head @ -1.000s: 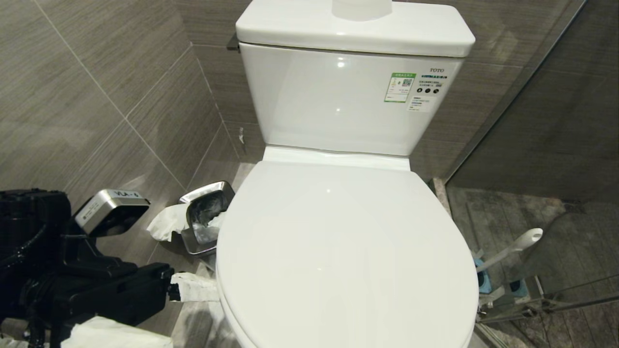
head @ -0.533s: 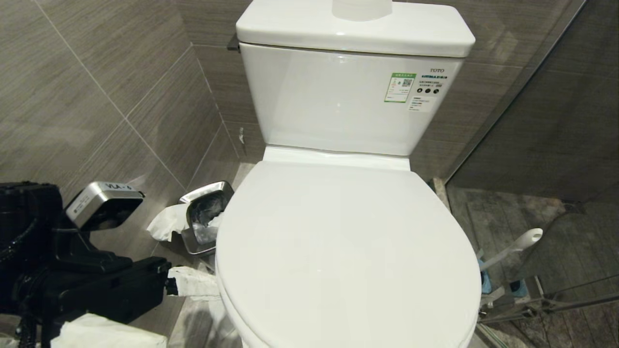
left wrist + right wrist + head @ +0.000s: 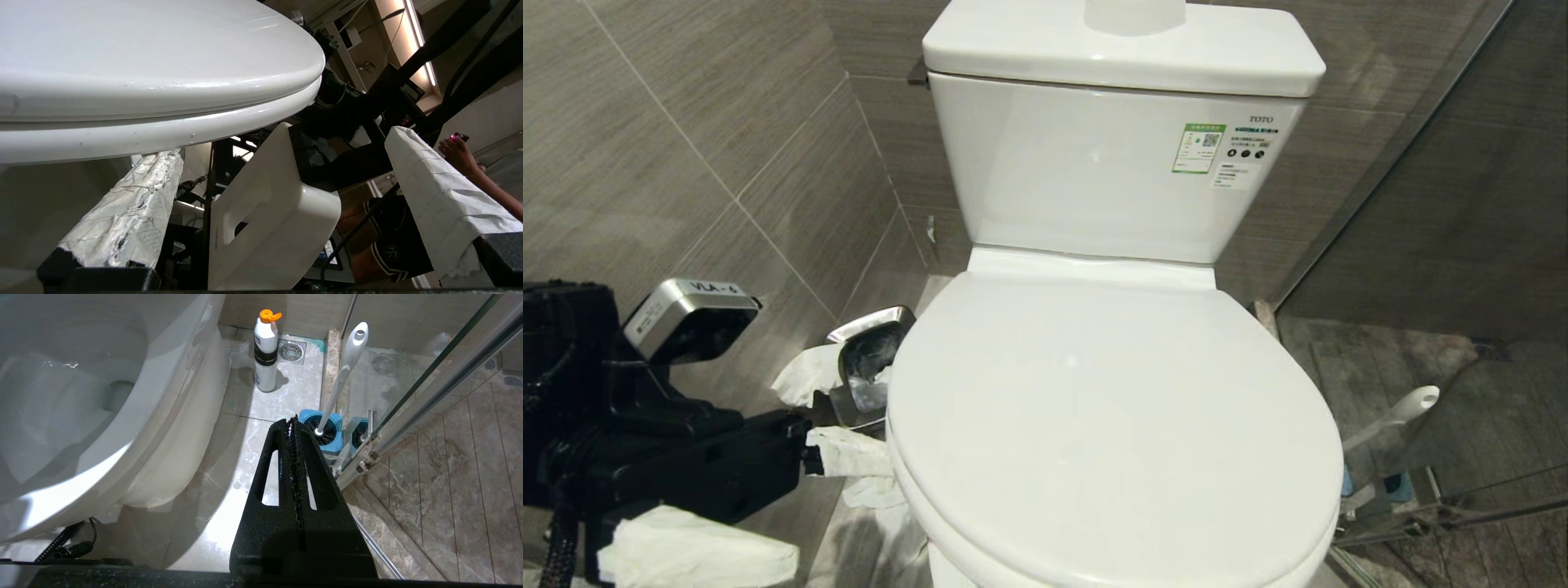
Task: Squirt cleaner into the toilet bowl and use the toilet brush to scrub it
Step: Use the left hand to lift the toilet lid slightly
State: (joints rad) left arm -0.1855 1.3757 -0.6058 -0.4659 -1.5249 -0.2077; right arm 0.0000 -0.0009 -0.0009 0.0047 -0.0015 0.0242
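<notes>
Left end effector point(image 3: 841, 482) risen, spread, one finger under partly raised seat and lid point(image 3: 1111, 425), toilet bowl visible.

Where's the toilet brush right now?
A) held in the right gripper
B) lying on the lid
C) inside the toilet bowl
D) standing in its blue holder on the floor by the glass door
D: the right wrist view shows the toilet brush upright with its bristle head in the blue holder beside the glass door, while the right gripper is shut on nothing.
</notes>
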